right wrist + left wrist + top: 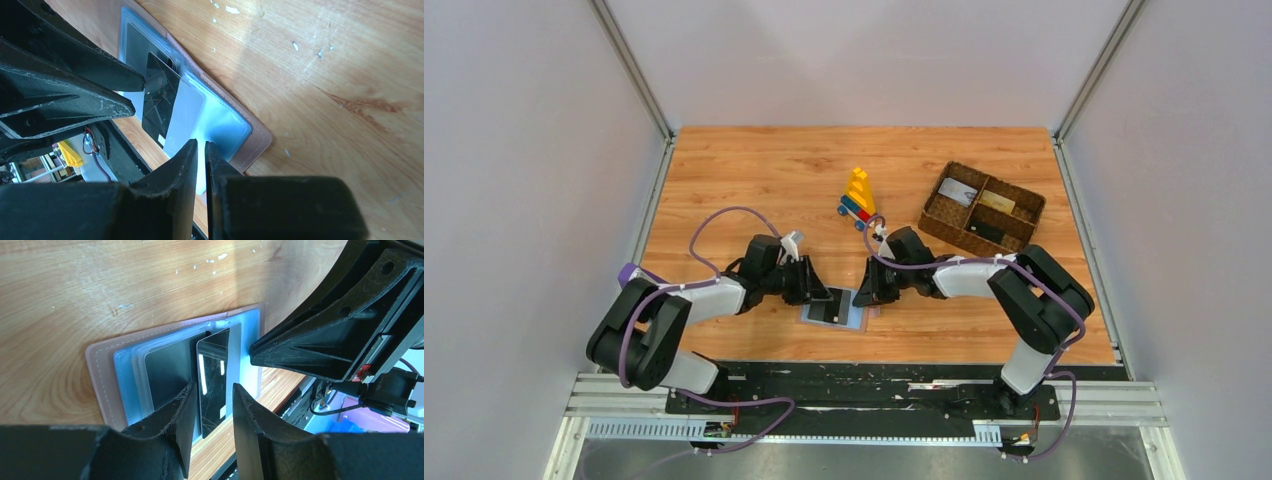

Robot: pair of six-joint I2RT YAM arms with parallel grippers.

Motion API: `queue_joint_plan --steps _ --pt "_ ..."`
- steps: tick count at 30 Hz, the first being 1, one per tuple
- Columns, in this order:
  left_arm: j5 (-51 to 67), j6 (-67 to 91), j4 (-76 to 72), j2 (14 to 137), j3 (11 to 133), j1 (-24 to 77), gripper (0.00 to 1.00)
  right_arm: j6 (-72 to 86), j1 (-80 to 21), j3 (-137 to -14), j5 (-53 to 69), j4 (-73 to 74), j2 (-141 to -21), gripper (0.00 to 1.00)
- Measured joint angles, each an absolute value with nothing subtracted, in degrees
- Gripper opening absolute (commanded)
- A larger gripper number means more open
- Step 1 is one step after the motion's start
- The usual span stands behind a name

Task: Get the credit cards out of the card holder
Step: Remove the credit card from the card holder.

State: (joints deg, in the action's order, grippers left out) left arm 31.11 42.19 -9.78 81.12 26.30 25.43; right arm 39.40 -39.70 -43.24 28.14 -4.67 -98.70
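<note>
Honestly, close left gripper, apart astride glossy black rectangular card poking from light-blue folding card holder flat on wooden table, then slide out level. Pin holder's edge with right gripper, nearly together, grip unclear.

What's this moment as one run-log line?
light-blue folding card holder open | left fingers open astride flat black card | right fingers at holder

The left arm and right arm pair white link shells with bulky glossy black joint housings. Thin purple cables loop along both. The left end effector and right end effector are matte black plastic with scuffed, wedge-shaped fingers.
</note>
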Motion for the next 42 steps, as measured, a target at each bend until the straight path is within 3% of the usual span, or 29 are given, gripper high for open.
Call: queue_joint_plan --steps 30,42 --pt "37.8 56.4 -33.1 82.5 19.7 26.3 0.38 39.6 -39.7 -43.0 27.9 -5.2 -98.7 0.12" --pt "28.3 44.7 -9.6 76.2 25.3 26.5 0.44 40.0 -39.7 -43.0 27.7 -5.2 -98.7 0.11"
